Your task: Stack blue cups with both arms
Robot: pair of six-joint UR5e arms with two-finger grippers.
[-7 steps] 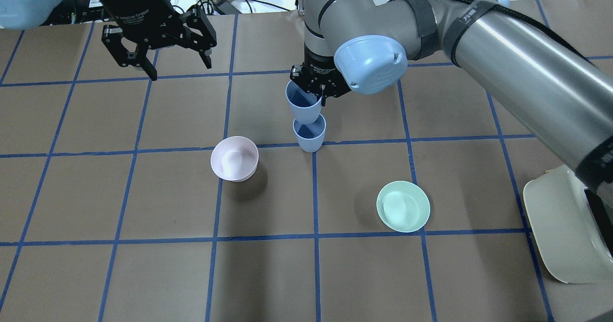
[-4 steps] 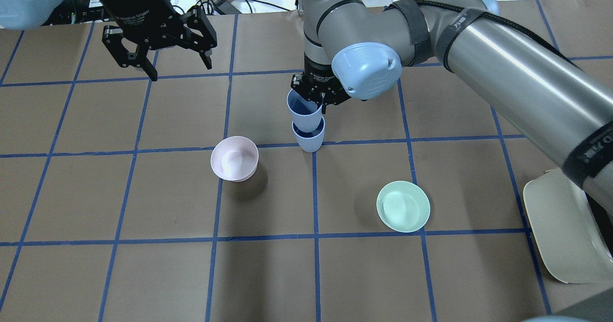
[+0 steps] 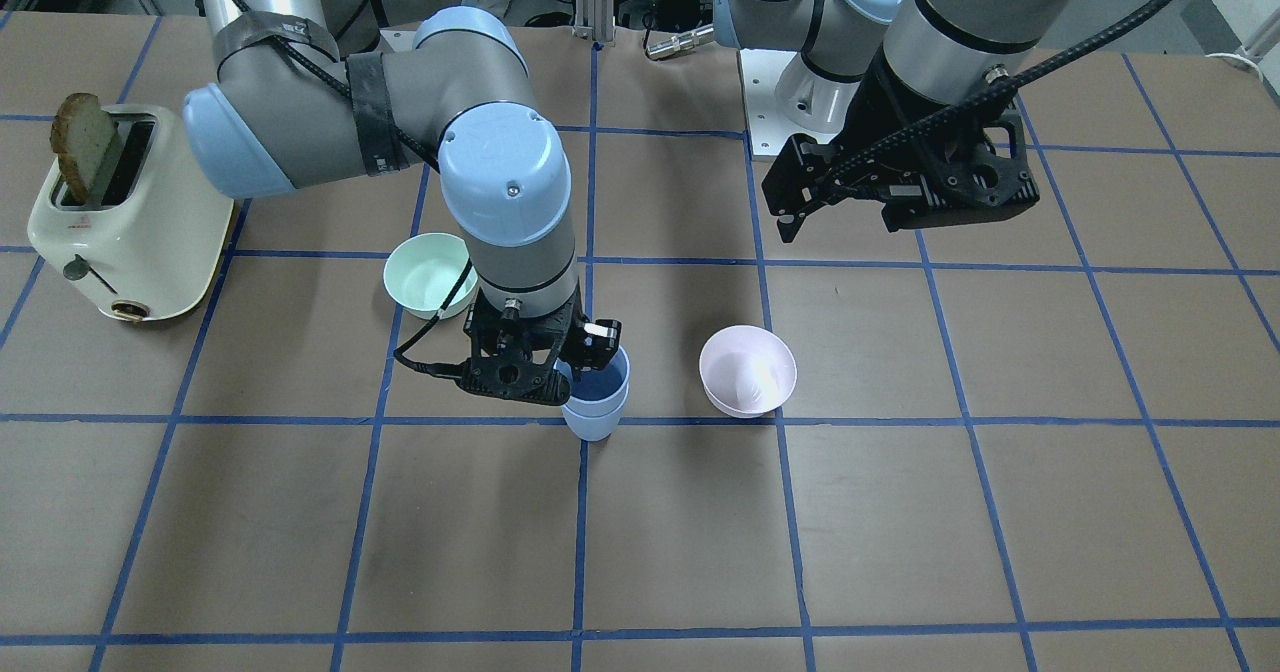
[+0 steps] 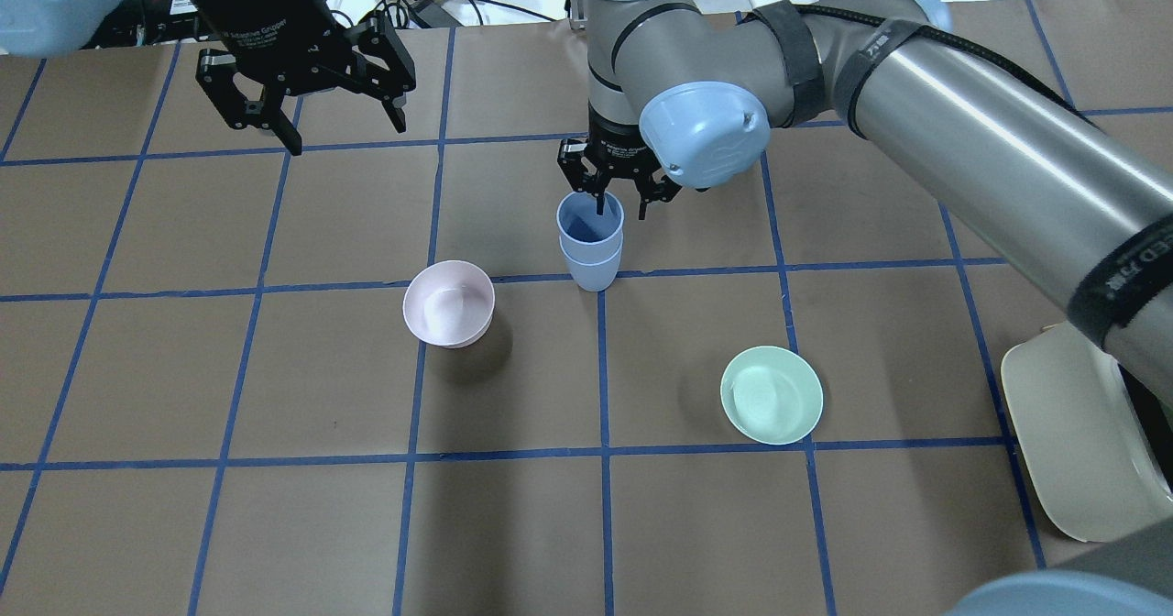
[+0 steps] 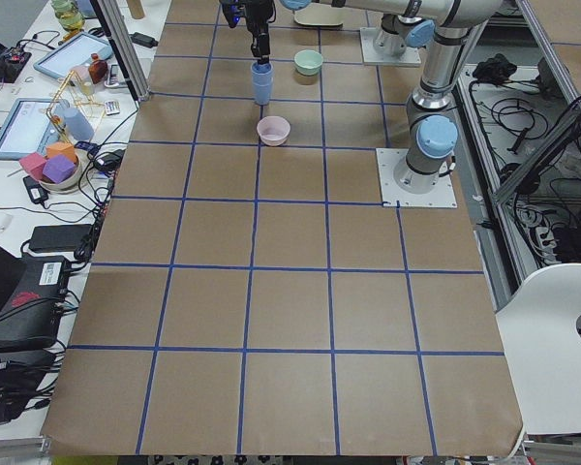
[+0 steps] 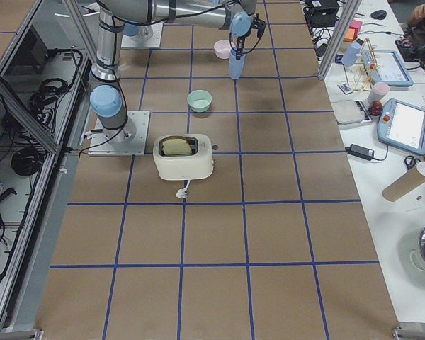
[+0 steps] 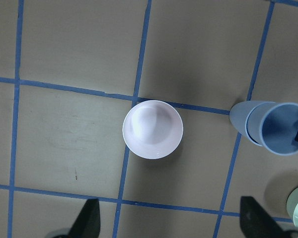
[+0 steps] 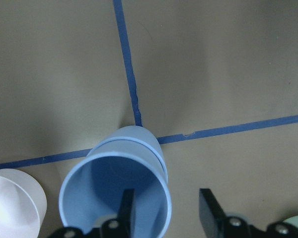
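The two blue cups stand nested on the table, the upper cup [image 4: 590, 220] inside the lower cup [image 4: 595, 274]. The stack also shows in the front view [image 3: 597, 404], the right wrist view [image 8: 114, 183] and the left wrist view [image 7: 274, 130]. My right gripper [image 4: 619, 206] is open just above the stack. It straddles the upper cup's rim, one finger [image 8: 126, 207] inside the cup and the other outside, and holds nothing. My left gripper [image 4: 346, 135] is open and empty, raised at the far left, well clear of the stack.
A pale pink bowl [image 4: 448, 302] sits left of the stack. A mint-green bowl [image 4: 771, 394] sits nearer, to the right. A cream toaster [image 3: 120, 222] holding a slice of bread stands at the table's right side. Blue tape lines grid the brown table.
My right gripper lowered the held cup fully into the standing cup, then opened and let it go. The left arm has not moved.
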